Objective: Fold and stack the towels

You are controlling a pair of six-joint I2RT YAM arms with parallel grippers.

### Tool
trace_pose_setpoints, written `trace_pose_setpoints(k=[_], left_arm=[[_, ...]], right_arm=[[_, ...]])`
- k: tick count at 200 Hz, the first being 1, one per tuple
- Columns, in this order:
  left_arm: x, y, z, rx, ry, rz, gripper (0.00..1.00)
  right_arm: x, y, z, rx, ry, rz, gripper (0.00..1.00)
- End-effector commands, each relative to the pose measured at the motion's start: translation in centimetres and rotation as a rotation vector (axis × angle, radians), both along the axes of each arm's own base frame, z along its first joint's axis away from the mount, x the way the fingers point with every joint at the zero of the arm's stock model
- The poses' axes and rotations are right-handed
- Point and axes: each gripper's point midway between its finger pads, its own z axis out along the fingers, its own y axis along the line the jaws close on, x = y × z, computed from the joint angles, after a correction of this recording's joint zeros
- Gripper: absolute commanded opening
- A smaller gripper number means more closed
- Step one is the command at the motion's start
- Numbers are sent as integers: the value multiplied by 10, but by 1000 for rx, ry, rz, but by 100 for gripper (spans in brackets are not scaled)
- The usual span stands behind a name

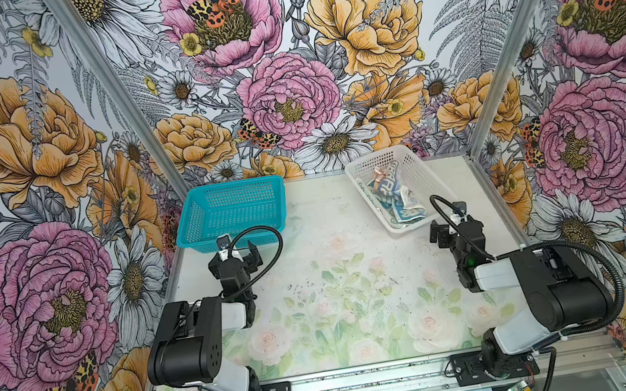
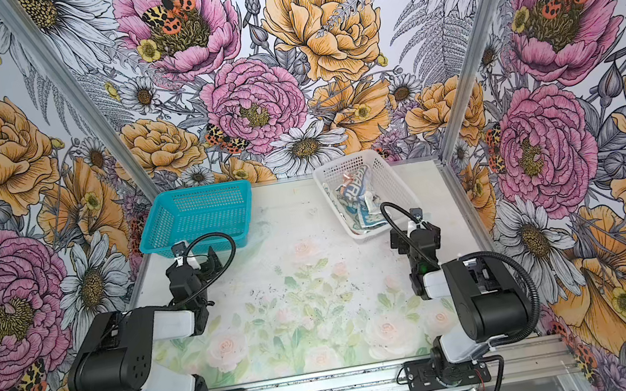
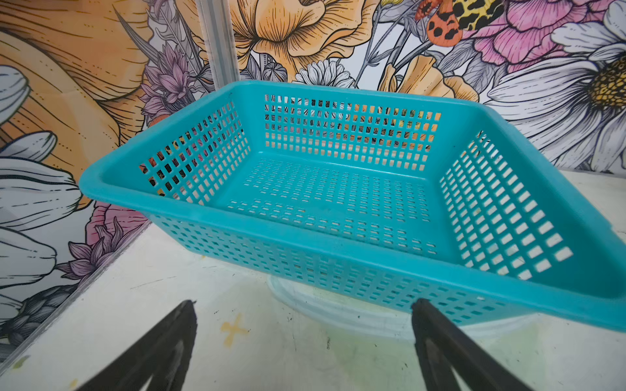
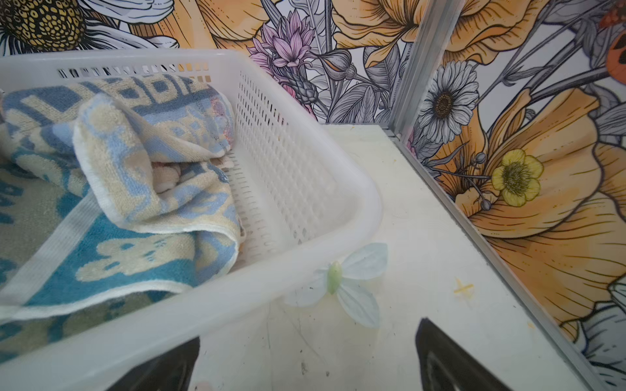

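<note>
Left claw (image 3: 304, 304) and right claw (image 4: 308, 333): both spread wide, holding nothing, low near the counter (image 1: 358, 282). The right one sits just beside the white basket (image 4: 352, 210) at its near corner, prob. b/c that's the pickup spot. The left one is well apart from the white basket and faces the teal basket (image 3: 305, 233).

The teal basket stands well apart from the white basket by the same back wall. It's empty, likely kept free for the finished stack.

All the towels (image 1: 391, 193) lie inside the white basket in a crumpled heap, none folded yet.
- Teal bunny towel (image 4: 128, 257): cream bunnies w/ a white hem, lying against the near wall.
- Lettered towel (image 4: 152, 135): blue/cream terry, bunched on top of it.
- Peach towel (image 1: 377, 175): only a scrap shows, toward the far end.
</note>
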Motion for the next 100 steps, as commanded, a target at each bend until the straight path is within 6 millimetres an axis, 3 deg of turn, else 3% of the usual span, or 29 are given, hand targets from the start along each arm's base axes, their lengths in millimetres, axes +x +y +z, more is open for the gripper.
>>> trace_pose_setpoints(k=[1, 100], left_arm=[[7, 0, 13, 9, -45, -12, 99], [6, 0, 13, 7, -45, -12, 99]], right_arm=[[12, -5, 23, -4, -84, -17, 100], [13, -5, 21, 9, -74, -6, 100]])
